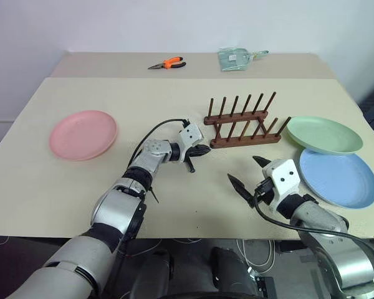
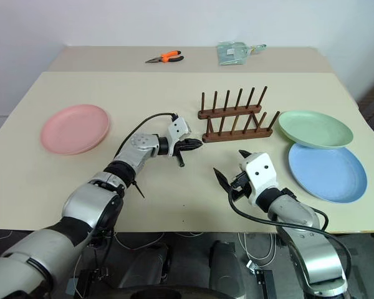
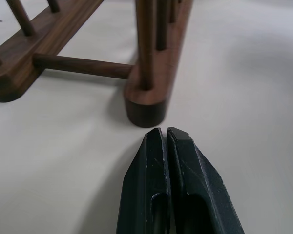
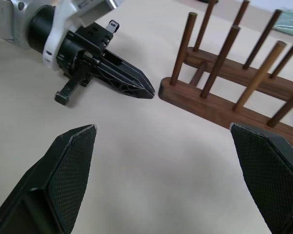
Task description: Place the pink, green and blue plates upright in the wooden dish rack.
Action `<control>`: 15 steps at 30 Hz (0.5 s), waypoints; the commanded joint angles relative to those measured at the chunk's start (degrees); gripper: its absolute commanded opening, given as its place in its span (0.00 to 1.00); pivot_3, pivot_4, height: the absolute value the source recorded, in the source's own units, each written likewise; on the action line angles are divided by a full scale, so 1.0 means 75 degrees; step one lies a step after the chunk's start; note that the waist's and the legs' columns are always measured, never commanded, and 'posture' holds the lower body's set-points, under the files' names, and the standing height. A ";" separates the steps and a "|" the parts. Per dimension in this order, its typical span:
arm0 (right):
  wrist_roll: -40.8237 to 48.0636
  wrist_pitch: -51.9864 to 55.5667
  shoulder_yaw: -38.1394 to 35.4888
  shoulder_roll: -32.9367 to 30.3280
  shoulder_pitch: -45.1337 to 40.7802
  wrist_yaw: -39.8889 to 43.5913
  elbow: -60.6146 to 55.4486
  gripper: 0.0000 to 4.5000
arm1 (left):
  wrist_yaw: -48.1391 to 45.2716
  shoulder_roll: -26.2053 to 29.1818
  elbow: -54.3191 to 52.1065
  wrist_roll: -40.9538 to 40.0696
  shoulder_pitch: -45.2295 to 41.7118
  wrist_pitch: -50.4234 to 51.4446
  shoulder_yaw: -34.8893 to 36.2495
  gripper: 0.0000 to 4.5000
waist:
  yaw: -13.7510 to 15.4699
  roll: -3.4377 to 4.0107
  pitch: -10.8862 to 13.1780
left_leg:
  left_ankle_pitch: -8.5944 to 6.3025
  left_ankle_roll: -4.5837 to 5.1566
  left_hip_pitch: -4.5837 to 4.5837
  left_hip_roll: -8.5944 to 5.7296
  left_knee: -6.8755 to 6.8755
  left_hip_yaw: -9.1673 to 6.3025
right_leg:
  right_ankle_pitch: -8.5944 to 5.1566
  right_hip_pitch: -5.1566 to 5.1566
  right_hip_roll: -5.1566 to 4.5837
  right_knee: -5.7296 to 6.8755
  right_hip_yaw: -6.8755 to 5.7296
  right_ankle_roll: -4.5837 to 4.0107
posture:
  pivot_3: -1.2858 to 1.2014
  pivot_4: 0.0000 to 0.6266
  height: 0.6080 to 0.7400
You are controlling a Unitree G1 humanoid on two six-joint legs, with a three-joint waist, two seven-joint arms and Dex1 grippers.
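The dark wooden dish rack [image 1: 243, 123] stands empty at the table's middle right. My left gripper [image 1: 207, 149] is shut on nothing, its tip just short of the rack's near left rail end [image 3: 145, 111], and it also lies in the right wrist view as the left gripper [image 4: 149, 90]. My right gripper [image 1: 247, 172] hovers open in front of the rack, its fingers [image 4: 71, 161] wide apart and empty. The pink plate [image 1: 83, 134] lies flat at the left. The green plate [image 1: 324, 134] and the blue plate [image 1: 338, 177] lie flat at the right, the green rim overlapping the blue.
Orange-handled pliers [image 1: 168, 63] and a translucent green dustpan [image 1: 235, 58] lie on the far table section. The table's front edge [image 1: 193, 237] runs just below both forearms.
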 commanded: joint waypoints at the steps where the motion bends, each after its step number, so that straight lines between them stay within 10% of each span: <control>1: -0.0031 -0.0144 0.0022 -0.0047 -0.0161 0.0110 0.0032 1.00 | -0.0184 0.0023 -0.0067 -0.0037 0.0221 0.0226 0.0088 0.14 | 0.0001 0.0000 0.0000 | 0.0000 0.0000 0.0000 0.0000 0.0000 0.0000 | 0.0000 0.0000 0.0000 0.0001 0.0000 0.0000 | 0.52 0.24 1.00; 8: -0.0204 -0.0244 0.0202 0.0042 -0.0274 0.0074 0.0157 1.00 | 0.1205 -0.0282 0.0340 0.0162 -0.0348 0.0597 0.0232 0.84 | 0.0005 -0.0003 -0.0001 | 0.0000 0.0000 0.0002 -0.0001 0.0008 0.0000 | -0.0001 0.0002 0.0001 0.0008 0.0000 0.0002 | 0.52 0.24 1.00; 15: -0.0353 -0.0226 0.0245 0.0191 -0.0125 -0.0132 -0.0013 1.00 | 0.1820 -0.0842 0.0840 0.0419 -0.0803 0.0918 0.0169 0.84 | 0.0011 -0.0004 -0.0001 | 0.0000 0.0000 0.0000 -0.0003 0.0007 0.0000 | -0.0002 0.0002 0.0000 0.0007 0.0000 0.0007 | 0.52 0.24 1.00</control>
